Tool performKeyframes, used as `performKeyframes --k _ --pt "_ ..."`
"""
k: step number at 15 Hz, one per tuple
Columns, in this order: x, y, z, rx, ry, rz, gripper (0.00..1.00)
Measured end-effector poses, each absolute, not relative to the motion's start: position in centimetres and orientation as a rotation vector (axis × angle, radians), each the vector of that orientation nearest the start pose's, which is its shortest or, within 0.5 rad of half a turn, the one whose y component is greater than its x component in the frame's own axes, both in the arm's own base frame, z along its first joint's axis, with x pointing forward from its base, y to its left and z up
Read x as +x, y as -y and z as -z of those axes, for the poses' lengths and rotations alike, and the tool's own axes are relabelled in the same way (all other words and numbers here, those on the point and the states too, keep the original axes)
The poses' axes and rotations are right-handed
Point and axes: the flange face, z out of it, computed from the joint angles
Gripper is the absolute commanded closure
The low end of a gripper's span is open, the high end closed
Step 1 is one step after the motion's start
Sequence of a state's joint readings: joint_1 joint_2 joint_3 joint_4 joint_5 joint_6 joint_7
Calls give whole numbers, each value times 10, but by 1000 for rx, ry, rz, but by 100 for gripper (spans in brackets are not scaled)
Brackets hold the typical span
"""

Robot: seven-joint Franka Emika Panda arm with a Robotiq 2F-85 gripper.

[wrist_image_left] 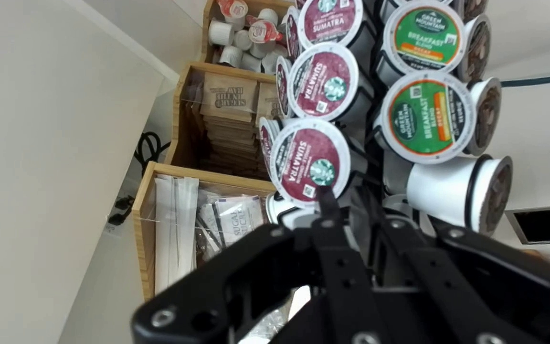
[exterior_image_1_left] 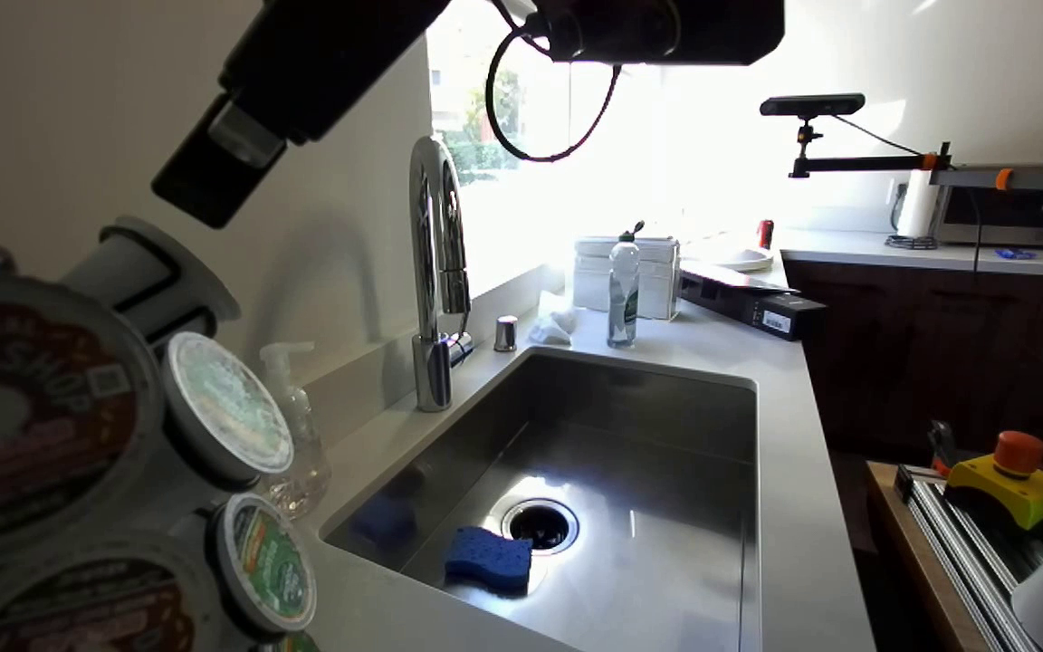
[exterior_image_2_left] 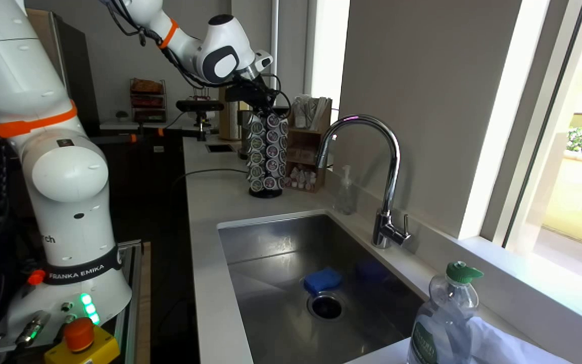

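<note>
My gripper (wrist_image_left: 344, 198) points down at the top of a pod carousel (exterior_image_2_left: 265, 193). In the wrist view its fingers are partly open, a narrow gap apart, with nothing clearly held. The left fingertip overlaps the lid of a burgundy pod (wrist_image_left: 309, 162); I cannot tell if they touch. Green-lidded pods (wrist_image_left: 427, 114) stand right of the burgundy column. A white pod with a brown lid (wrist_image_left: 442, 193) lies right of the fingers. In both exterior views the gripper (exterior_image_1_left: 191, 195) (exterior_image_2_left: 265, 101) is at the carousel's top. A green-lidded pod (exterior_image_1_left: 268, 561) sits lower on the carousel.
A wooden organizer (wrist_image_left: 210, 177) with sugar packets, stirrers and creamers stands beside the carousel. A faucet (exterior_image_1_left: 435, 235) and a pump bottle (exterior_image_2_left: 345, 194) stand by the steel sink (exterior_image_1_left: 666, 489). A blue sponge (exterior_image_1_left: 490, 557) lies in it. A dish soap bottle (exterior_image_2_left: 445, 313) stands beyond.
</note>
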State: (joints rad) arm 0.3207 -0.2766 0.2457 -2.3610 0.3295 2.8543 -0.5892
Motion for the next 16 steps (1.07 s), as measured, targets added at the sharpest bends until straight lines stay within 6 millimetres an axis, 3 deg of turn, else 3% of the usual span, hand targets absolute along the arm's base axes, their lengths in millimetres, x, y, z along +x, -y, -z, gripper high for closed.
performKeyframes --k 6,10,16 --pt "430 -257 -520 -2535 1227 1128 8" --pt "429 -252 -514 -2554 1261 1122 0" --pt "429 -248 -507 -2572 1302 1111 11"
